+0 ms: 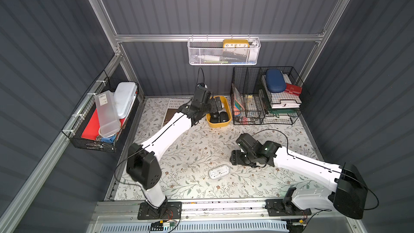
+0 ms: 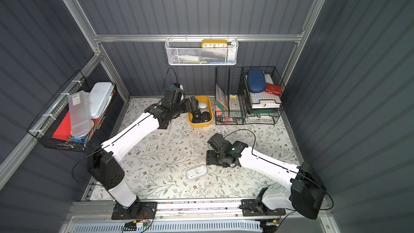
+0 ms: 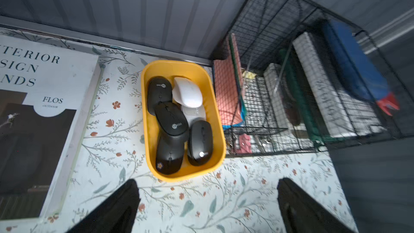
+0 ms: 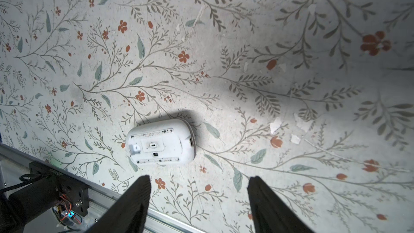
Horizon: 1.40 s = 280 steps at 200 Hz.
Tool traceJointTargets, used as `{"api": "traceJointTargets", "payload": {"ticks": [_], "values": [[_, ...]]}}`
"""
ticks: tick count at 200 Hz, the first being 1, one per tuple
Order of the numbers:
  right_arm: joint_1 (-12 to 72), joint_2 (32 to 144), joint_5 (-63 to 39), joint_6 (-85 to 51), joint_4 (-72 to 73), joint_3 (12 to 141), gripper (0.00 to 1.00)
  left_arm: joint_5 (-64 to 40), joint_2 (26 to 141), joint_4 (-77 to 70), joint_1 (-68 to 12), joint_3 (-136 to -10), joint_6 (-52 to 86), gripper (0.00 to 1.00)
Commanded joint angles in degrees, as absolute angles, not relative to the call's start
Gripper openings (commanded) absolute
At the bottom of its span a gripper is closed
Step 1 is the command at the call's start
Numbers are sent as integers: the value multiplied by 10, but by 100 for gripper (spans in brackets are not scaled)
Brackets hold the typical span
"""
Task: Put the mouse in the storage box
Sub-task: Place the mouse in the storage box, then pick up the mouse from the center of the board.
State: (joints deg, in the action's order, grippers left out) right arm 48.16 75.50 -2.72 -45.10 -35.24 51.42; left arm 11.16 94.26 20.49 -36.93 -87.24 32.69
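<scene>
The left claw [image 3: 209, 181] is hanging released just beside the mouse-filled storage box [image 3: 179, 68] at the tabletop [image 1: 192, 151] back edge; the right claw [image 4: 199, 177], released, is hovering by the upturned white mouse [image 4: 160, 145] near the front edge

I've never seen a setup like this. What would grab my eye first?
The yellow storage box by the back wall, heaped with black and white mice, the left hand open close to it. Then the lone white mouse lying belly-up on the floral table, near the open right hand.
</scene>
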Motion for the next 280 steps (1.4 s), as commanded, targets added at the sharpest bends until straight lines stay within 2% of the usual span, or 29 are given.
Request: {"api": "traceJointTargets", "payload": {"ticks": [1,43,70,154,223,260,280], "values": [[489,785,-58,-475,-371,509,73,94,890,184,-406,-739,395,99],[489,828,-104,-490,-321,495,73,52,752,171,-438,-526,474,98],[489,869,-130,-489,-303,502,73,8,726,140,-459,-445,497,94],[486,909,-180,-485,-276,510,73,22,808,150,-627,-423,633,80],[470,887,-193,-490,-256,485,72,50,704,201,-629,-395,702,79],[463,859,-210,-462,-256,479,72,8,687,197,-629,-355,710,73],[463,857,-225,-459,-246,464,72,-12,701,175,-629,-336,711,66]]}}
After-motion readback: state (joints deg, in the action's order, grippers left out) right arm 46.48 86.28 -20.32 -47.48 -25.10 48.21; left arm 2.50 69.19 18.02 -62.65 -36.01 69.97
